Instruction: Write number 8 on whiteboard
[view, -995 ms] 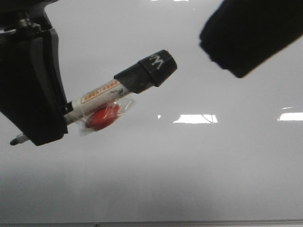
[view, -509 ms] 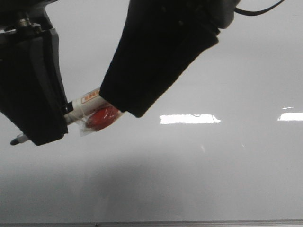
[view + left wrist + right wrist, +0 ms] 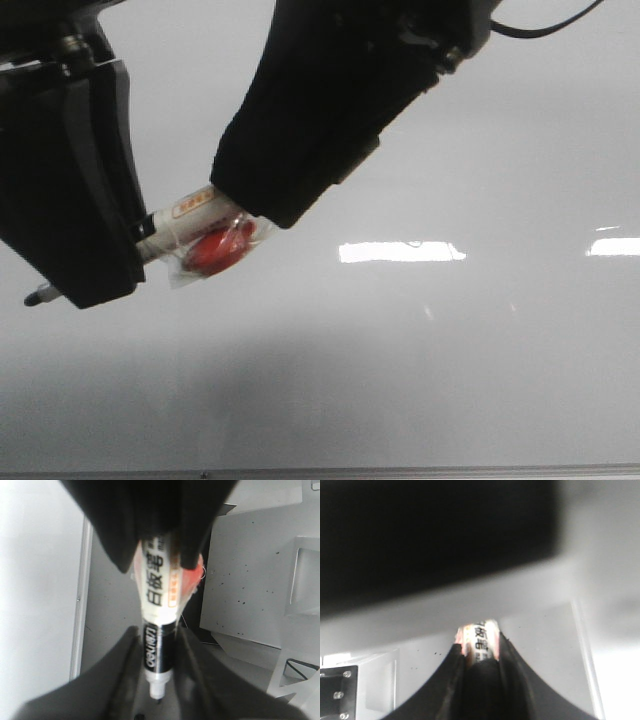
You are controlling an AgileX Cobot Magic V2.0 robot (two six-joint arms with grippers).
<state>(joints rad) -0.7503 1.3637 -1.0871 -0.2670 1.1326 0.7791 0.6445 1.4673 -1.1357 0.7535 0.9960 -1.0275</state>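
Note:
The whiteboard (image 3: 480,380) fills the front view; no number 8 shows on it. My left gripper (image 3: 100,270) is shut on a white-barrelled marker (image 3: 190,212), whose bare tip (image 3: 35,297) sticks out at its lower left. A red lump under clear tape (image 3: 215,250) clings to the barrel. My right gripper (image 3: 262,195) is closed over the marker's black cap end and hides the cap. In the left wrist view the fingers (image 3: 125,650) clamp the marker (image 3: 157,605), tip out. In the right wrist view my gripper (image 3: 481,655) hugs the black cap (image 3: 482,680), with the barrel (image 3: 480,636) beyond.
The board's thin frame edge (image 3: 320,471) runs along the bottom of the front view. Bright light reflections (image 3: 400,251) lie on the board. Beyond the board's edge, the left wrist view shows grey speckled panels (image 3: 250,580) and a metal bracket (image 3: 300,670).
My right gripper came from the upper right down and left onto the marker's cap and now covers it. The left gripper and marker have stayed put.

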